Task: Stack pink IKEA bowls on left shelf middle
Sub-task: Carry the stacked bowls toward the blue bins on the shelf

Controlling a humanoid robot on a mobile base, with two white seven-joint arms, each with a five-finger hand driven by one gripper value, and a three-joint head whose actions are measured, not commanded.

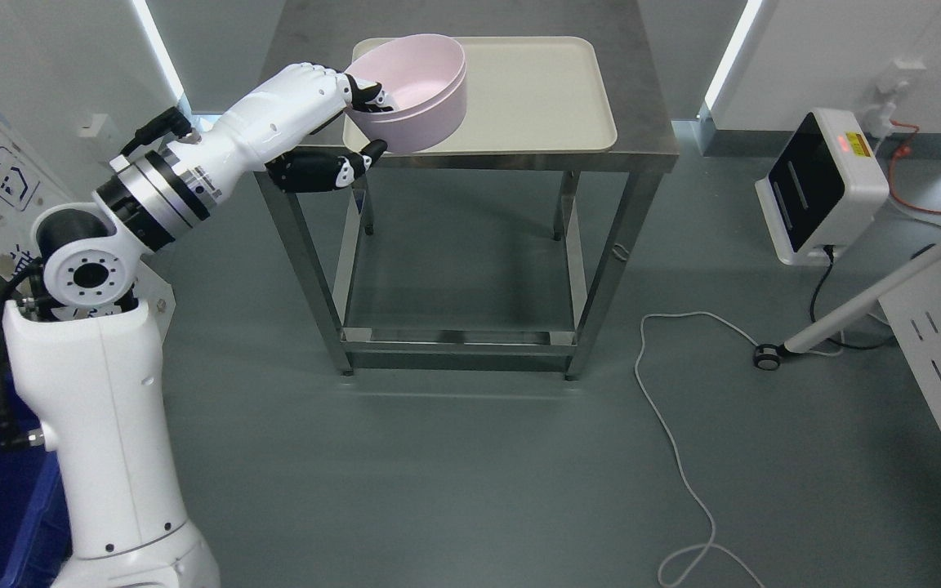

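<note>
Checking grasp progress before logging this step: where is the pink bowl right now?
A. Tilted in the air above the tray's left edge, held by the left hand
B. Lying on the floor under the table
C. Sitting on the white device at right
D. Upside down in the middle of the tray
A: the pink bowl is held in the air above the left edge of the cream tray, with the left hand gripping its rim, fingers inside and thumb below.

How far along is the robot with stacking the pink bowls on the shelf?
Early. Nothing looks stacked yet; no shelf holding bowls is in view. In hand: the left hand grips the rim of the pink bowl, fingers inside and thumb beneath, tilted in the air above the near left corner of the beige tray on the steel table. Left: carrying it to the shelf and stacking.
</note>
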